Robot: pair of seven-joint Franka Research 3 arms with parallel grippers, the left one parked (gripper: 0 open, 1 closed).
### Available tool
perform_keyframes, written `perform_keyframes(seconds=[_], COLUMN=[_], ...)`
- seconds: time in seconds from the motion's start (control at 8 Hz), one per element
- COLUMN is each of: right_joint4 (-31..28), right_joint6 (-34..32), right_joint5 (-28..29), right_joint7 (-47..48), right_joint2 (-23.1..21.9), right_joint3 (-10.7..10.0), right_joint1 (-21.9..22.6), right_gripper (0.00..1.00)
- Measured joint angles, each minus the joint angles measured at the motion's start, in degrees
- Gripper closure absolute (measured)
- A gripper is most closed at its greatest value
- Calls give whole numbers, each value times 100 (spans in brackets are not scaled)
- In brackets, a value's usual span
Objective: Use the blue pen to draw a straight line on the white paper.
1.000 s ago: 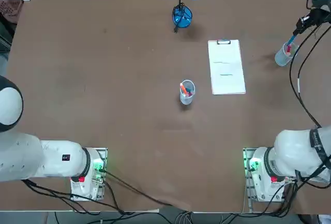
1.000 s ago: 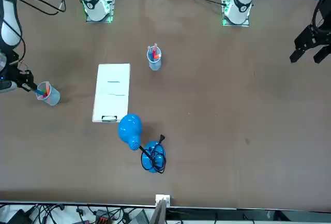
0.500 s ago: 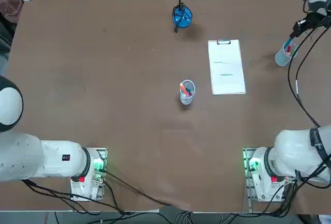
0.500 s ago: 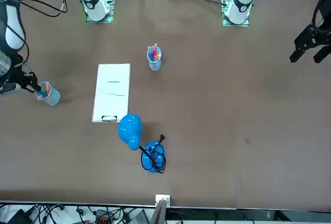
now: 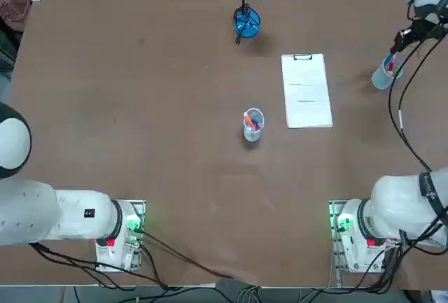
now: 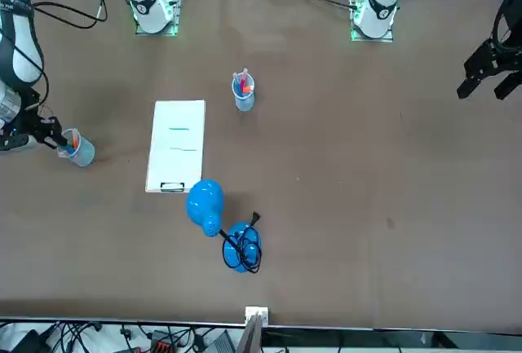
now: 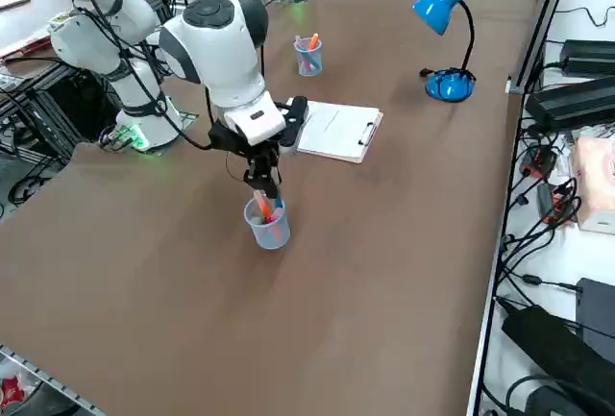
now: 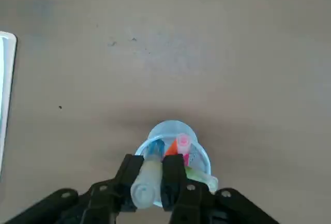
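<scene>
My right gripper [image 8: 153, 166] is shut on the blue pen [image 8: 153, 150]. The pen's far end reaches into a clear plastic cup [image 8: 178, 144] that also holds orange, pink and green pens. From the side, the gripper [image 7: 264, 185] hangs just above that cup [image 7: 268, 225], with the pen [image 7: 276, 208] angled down into it. The cup [image 5: 383, 74] stands on the table's right side, with the gripper [image 5: 401, 40] over it. Left of it lies the white paper [image 5: 306, 91], with a clip at its far short edge and two short faint lines. It also shows in the front view [image 6: 177, 144].
A second cup of pens [image 5: 253, 124] stands mid-table, left of the paper. A blue desk lamp [image 5: 246, 20] sits by the far edge. The right table edge is well away from the cup under my gripper.
My right gripper has shifted slightly toward the cup with the blue pen still in it. The paper, the other cup and the lamp have not moved.
</scene>
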Motion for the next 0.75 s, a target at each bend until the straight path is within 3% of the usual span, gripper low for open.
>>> perform_keyframes(seconds=[0.62, 0.75], right_joint4=[-32, -32], right_joint6=[8, 8], right_joint5=[11, 11], right_joint7=[-3, -8], right_joint2=[116, 128], right_joint3=[0, 0], right_joint1=[-2, -2], right_gripper=[82, 74])
